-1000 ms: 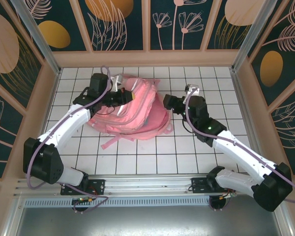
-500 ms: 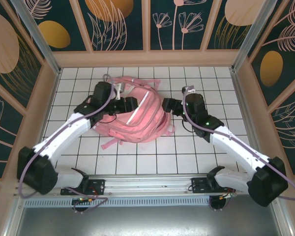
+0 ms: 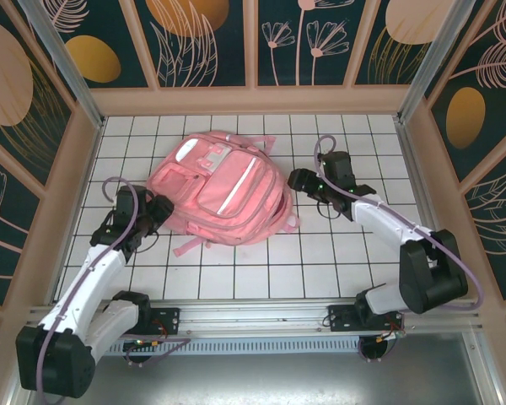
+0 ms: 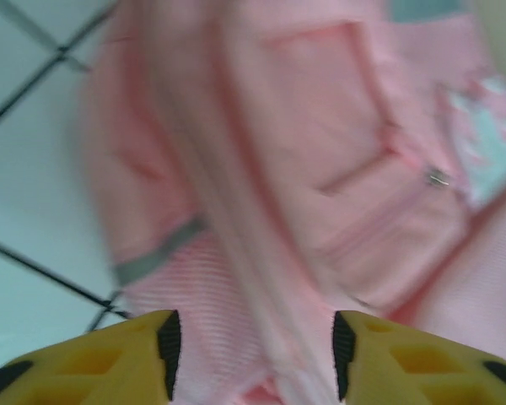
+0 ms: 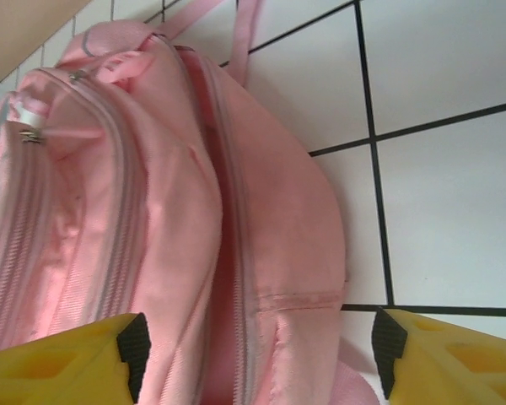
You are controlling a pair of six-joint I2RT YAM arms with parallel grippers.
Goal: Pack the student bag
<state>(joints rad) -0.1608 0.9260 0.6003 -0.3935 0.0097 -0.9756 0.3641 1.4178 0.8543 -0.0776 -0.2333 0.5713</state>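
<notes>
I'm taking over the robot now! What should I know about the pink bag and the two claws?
Left gripper: open, holding nothing, by the student bag's left edge.
Right gripper: open, holding nothing, at the bag's right side.
Bag: lying flat, front up, on the table.
Done: cannot tell what is inside; the main zip on the right side looks open.
Left: likely check the contents first.

surface: white tiled table (image 3: 337, 253) | on it: student bag (image 3: 223, 192), lying flat

Both arms bend inward, left pincer (image 3: 162, 207) and right pincer (image 3: 293, 179) holding jaws apart, empty.
</notes>
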